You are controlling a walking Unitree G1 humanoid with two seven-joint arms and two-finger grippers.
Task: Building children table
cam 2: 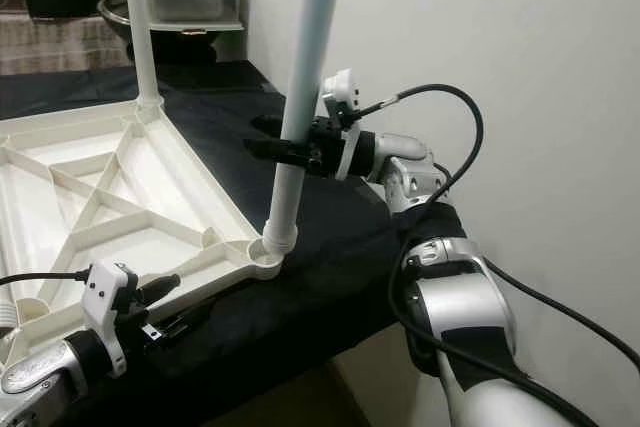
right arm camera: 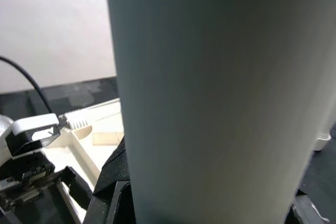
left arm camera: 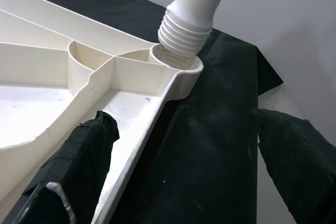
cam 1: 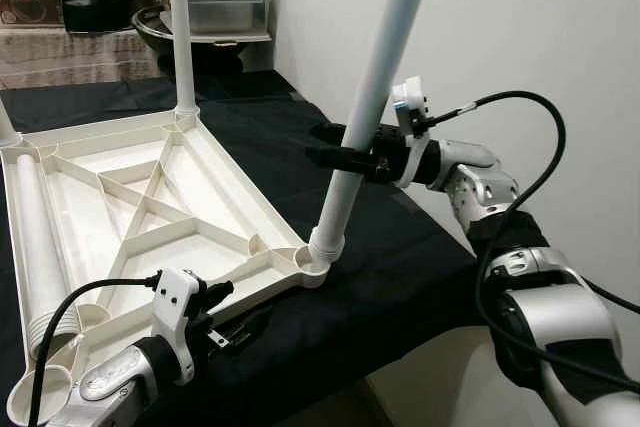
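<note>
A black cloth (cam 1: pixel 400 267) (wrinkled) beside a white wall (cam 1: pixel 520 27).

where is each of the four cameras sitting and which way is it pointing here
Left eye view: on the head, looking down at the upturned tabletop on a black cloth; both arms show.
Right eye view: same scene, with the right gripper around the tilted leg.
Left wrist view: along the left gripper towards the corner socket.
Right wrist view: tight against the leg.
Shared: both wrist views see that leg.
</note>
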